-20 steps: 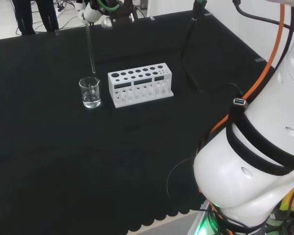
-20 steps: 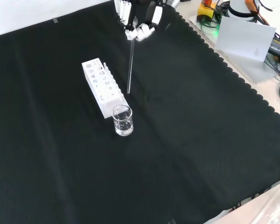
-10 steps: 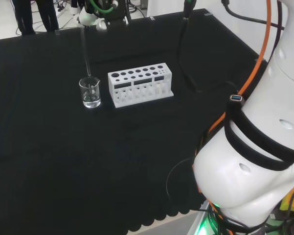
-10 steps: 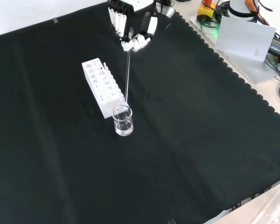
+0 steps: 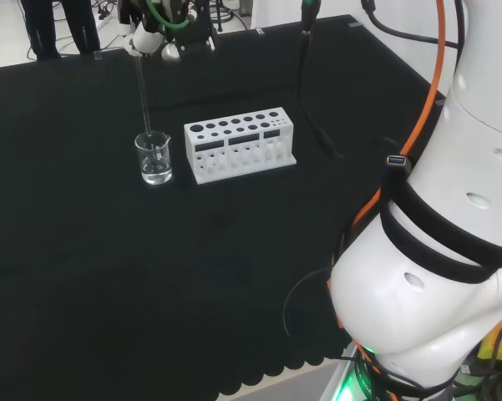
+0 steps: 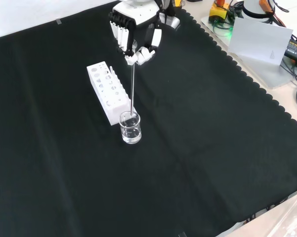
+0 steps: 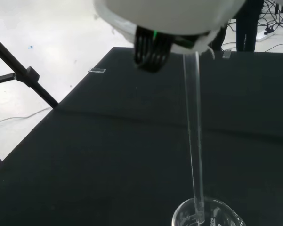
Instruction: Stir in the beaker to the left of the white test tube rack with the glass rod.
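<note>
One beaker (image 6: pixel 130 127) stands just beside the end of one white test tube rack (image 6: pixel 108 92), with bare table (image 6: pixel 212 148) all round. The hand (image 6: pixel 133 34) pinches one glass rod (image 6: pixel 133 84), its tip at the beaker's mouth.

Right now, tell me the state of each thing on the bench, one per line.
hand: up and to the right of the rack's far end in the front view, fingers curled on the rod's top.
glass rod: held upright, lower tip at the beaker's mouth.
beaker: upright on the cloth, a little clear liquid inside.
test tube rack: standing beside the beaker, holes look empty.
</note>
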Tool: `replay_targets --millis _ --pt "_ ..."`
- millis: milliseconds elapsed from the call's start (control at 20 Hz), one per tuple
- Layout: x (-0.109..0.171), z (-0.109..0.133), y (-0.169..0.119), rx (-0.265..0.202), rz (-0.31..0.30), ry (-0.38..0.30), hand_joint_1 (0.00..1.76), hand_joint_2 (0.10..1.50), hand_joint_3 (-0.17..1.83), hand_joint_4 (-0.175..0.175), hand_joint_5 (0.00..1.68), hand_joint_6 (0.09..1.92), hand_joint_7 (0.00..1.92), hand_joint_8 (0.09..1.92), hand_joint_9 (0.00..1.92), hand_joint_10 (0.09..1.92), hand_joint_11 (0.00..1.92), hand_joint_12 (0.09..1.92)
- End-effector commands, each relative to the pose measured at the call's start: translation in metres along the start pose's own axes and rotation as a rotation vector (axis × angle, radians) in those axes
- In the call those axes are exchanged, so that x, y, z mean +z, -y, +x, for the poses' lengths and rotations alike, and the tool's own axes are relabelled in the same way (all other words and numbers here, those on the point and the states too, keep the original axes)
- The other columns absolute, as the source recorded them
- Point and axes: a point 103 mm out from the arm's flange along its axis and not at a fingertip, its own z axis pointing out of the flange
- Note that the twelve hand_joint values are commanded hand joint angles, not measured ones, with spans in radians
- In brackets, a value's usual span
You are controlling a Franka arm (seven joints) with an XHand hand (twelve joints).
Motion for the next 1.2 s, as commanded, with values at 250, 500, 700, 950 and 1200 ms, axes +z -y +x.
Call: replay_targets --millis 250,500,700,950,1200 --pt "0.02 -0.007 -0.013 -0.005 0.017 -0.014 1.33 0.58 0.76 -0.175 1.27 0.49 1.4 0.73 1.74 0.54 1.71 0.44" --pt "0.035 -0.011 -0.017 -0.003 0.029 -0.016 1.33 0.59 0.76 -0.175 1.27 0.49 1.4 0.73 1.74 0.54 1.71 0.44" --pt "0.043 -0.01 -0.02 -0.003 0.04 -0.003 1.33 0.59 0.76 -0.175 1.27 0.49 1.4 0.73 1.74 0.54 1.71 0.44" --pt "0.061 -0.018 -0.02 -0.003 0.049 -0.006 1.33 0.59 0.75 -0.175 1.26 0.49 1.4 0.73 1.74 0.54 1.71 0.44" --pt "0.073 -0.023 -0.018 0.008 0.067 -0.007 1.33 0.59 0.75 -0.175 1.26 0.49 1.4 0.72 1.74 0.54 1.71 0.44"
